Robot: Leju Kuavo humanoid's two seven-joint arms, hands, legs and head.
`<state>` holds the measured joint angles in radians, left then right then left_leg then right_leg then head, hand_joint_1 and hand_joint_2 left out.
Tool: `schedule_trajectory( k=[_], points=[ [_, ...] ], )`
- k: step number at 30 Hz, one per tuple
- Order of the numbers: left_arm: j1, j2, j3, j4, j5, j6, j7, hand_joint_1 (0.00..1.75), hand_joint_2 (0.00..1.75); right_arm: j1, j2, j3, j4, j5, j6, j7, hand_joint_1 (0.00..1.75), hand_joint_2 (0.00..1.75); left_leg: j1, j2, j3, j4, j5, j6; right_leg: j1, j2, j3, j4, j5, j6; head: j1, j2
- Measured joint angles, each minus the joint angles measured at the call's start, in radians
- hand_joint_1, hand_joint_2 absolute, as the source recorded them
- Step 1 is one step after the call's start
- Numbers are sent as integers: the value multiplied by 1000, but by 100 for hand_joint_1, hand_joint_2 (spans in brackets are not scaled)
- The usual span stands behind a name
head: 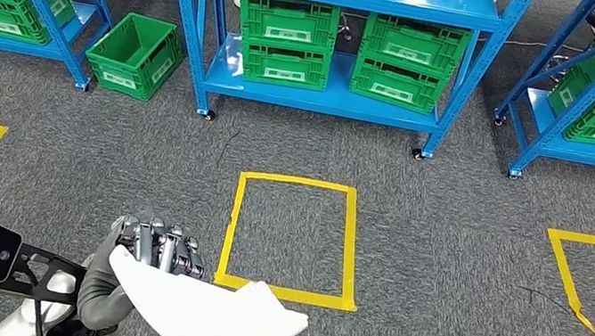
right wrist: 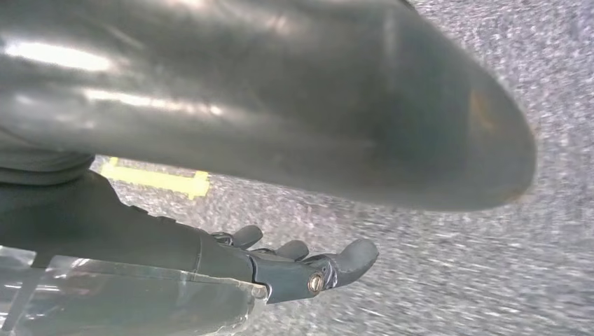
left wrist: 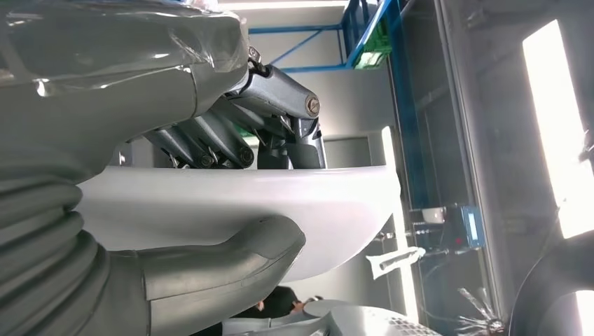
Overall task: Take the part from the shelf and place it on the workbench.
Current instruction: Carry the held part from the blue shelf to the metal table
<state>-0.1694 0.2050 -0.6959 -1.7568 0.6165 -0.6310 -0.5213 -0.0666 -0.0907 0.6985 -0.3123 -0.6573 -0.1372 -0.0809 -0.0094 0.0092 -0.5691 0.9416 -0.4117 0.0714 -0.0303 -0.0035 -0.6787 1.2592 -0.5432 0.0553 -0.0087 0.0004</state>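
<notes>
One white part (head: 203, 311) lower centre, left hand (head: 160, 245) grasping its edge; looks light, stiff, slick. Right hand (right wrist: 294, 262) released, holding nothing.

Grey carpeted floor (head: 445, 237) carries three blue shelf units; the middle shelf (head: 332, 97) holds four green crates (head: 287, 24) on its lower deck. One open green crate (head: 133, 54) stands on the floor beside it. Yellow tape square (head: 292, 238) marked on carpet.
</notes>
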Motion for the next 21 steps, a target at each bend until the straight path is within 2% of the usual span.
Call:
schedule_trajectory(
  k=[1, 2, 3, 4, 5, 6, 7, 8, 9, 10, 12, 13, 14, 15, 16, 17, 19, 20, 21],
  points=[
    [-2, 0, -2, 0, 0, -1, 1, 175, 175, -1, 0, -2, 2, -2, 1, -2, 0, 0, 3, 0, -18, 12, 5, -5, -4, 0, 39, -44, 24, 14, 0, 0],
    [-3, 0, -4, 0, 0, -2, 4, 175, 175, -2, 1, -3, 3, -4, 2, -3, 0, 0, 5, 0, -37, 27, 9, -10, -8, 0, 85, -111, 34, 24, 0, 0],
    [-6, 0, -6, 0, 1, -2, 6, 175, 175, -4, 3, -5, 4, -6, 3, -4, 0, 0, 6, 1, -56, 44, 12, -15, -7, 1, 130, -180, 35, 26, 0, 0],
    [-7, 0, -8, 0, 1, -3, 9, 175, 175, -7, 5, -6, 5, -7, 3, -6, 0, 0, 5, 1, -71, 58, 16, -21, -6, 3, 160, -230, 28, 23, 0, 0],
    [-9, 0, -10, 0, 2, -3, 11, 175, 175, -8, 7, -8, 7, -8, 3, -7, 0, 0, 4, 2, -81, 67, 20, -26, -4, 4, 171, -254, 17, 16, 0, 0],
    [-9, 0, -12, 0, 3, -3, 13, 175, 175, -8, 10, -9, 9, -8, 3, -8, 0, 0, 3, 2, -88, 72, 27, -31, 0, 5, 172, -258, 17, 8, 0, 0],
    [-10, 0, -15, 0, 4, -3, 14, 175, 175, -7, 13, -10, 11, -9, 1, -9, 0, 0, 4, 1, -92, 74, 32, -35, -3, 4, 161, -254, 22, -1, -1, 0],
    [-10, 0, -17, 0, 5, -3, 15, 175, 175, -6, 16, -11, 14, -9, -3, -10, 0, 0, 7, 0, -98, 79, 25, -40, -4, 3, 154, -253, 30, -11, -1, 0],
    [-10, 1, -19, 0, 5, -3, 15, 175, 175, -6, 20, -11, 15, -10, -7, -10, 0, 0, 9, -1, -106, 97, 0, -47, -7, 1, 145, -253, 38, -23, -2, 0],
    [-10, 2, -20, 0, 6, -3, 16, 175, 175, -6, 23, -12, 17, -10, -10, -10, 0, 0, 12, -3, -117, 133, -42, -53, -9, 0, 135, -254, 49, -33, -3, 0],
    [-10, 3, -22, 0, 7, -3, 17, 175, 175, -6, 28, -14, 18, -10, -14, -11, 0, 0, 16, -5, -142, 255, -145, -64, -5, -1, 114, -252, 69, -43, -4, 0],
    [-10, 4, -22, 1, 7, -3, 17, 175, 175, -6, 31, -15, 19, -10, -15, -11, 0, 0, 18, -5, -150, 317, -175, -67, -4, -1, 101, -252, 79, -44, -5, 0],
    [-9, 4, -23, 1, 7, -3, 17, 175, 175, -5, 33, -16, 21, -10, -15, -11, 0, 0, 19, -5, -146, 356, -180, -67, -1, -2, 88, -251, 89, -44, -4, 0],
    [-9, 5, -24, 1, 7, -3, 17, 175, 175, -5, 35, -17, 22, -10, -15, -11, 0, 0, 19, -5, -127, 362, -164, -64, 1, -2, 76, -251, 100, -44, -4, 0],
    [-9, 5, -26, 1, 7, -3, 17, 175, 175, -5, 36, -18, 23, -10, -15, -11, 0, 0, 19, -6, -90, 331, -137, -58, 3, -1, 64, -251, 110, -43, -5, 0],
    [-9, 5, -27, 1, 8, -3, 18, 175, 175, -5, 37, -19, 24, -10, -15, -11, 0, 0, 18, -7, -37, 270, -114, -50, 5, -1, 55, -251, 119, -42, -5, 0],
    [-10, 5, -28, 0, 9, -3, 19, 175, 175, -5, 42, -19, 25, -10, -13, -12, 0, 0, 12, -10, 73, 116, -117, -33, 8, 1, 44, -252, 137, -34, -4, 0],
    [-11, 5, -28, -1, 10, -3, 20, 175, 175, -5, 44, -20, 25, -10, -12, -13, 0, 0, 7, -11, 106, 64, -128, -27, 6, 1, 42, -255, 146, -28, -4, 0],
    [-11, 6, -28, -2, 10, -3, 21, 175, 175, -5, 46, -20, 26, -9, -12, -13, 0, 0, 2, -12, 120, 35, -136, -23, 4, 1, 41, -259, 156, -19, -4, 0]
  ],
)
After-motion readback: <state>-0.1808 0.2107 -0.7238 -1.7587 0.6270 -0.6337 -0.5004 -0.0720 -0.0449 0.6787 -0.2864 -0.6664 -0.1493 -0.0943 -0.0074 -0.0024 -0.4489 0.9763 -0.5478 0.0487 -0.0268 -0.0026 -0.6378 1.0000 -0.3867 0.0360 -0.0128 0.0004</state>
